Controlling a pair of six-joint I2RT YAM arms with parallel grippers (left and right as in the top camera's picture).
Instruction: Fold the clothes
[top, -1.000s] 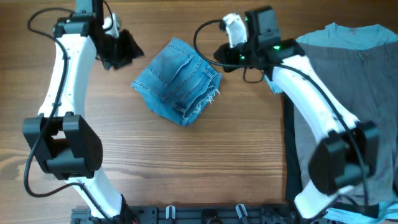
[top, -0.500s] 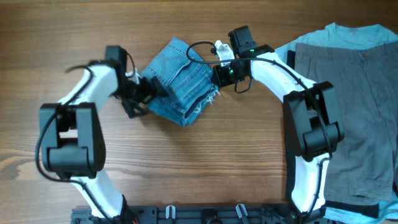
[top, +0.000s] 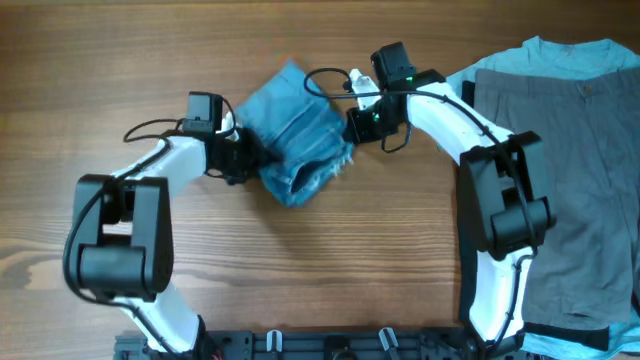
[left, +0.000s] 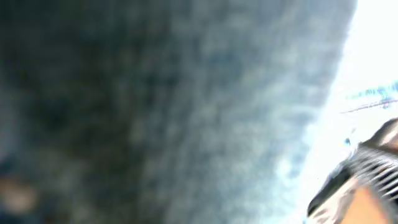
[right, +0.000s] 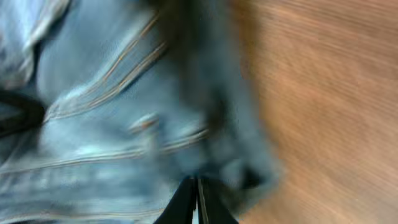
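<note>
The light-blue denim jeans (top: 296, 135) lie folded into a small bundle at the table's middle back, with a frayed hem at the front right. My left gripper (top: 246, 160) presses against the bundle's left edge. Its wrist view shows mostly blurred denim (left: 161, 112), and a finger is visible at the lower right. My right gripper (top: 352, 124) is at the bundle's right edge. Its fingers (right: 198, 198) are shut together, with their tips against stitched denim (right: 112, 124). Grey trousers (top: 570, 190) lie flat on a pale-blue T-shirt (top: 560, 55) at the right.
The wooden table (top: 300, 270) runs bare in front of the jeans. A dark rail (top: 330, 348) runs along the front edge. The right arm's cable (top: 325, 75) loops over the jeans' back corner.
My left gripper came down from the back left to the jeans' left edge. My right gripper moved in to the right edge. The bundle is squeezed narrower and has shifted slightly.
</note>
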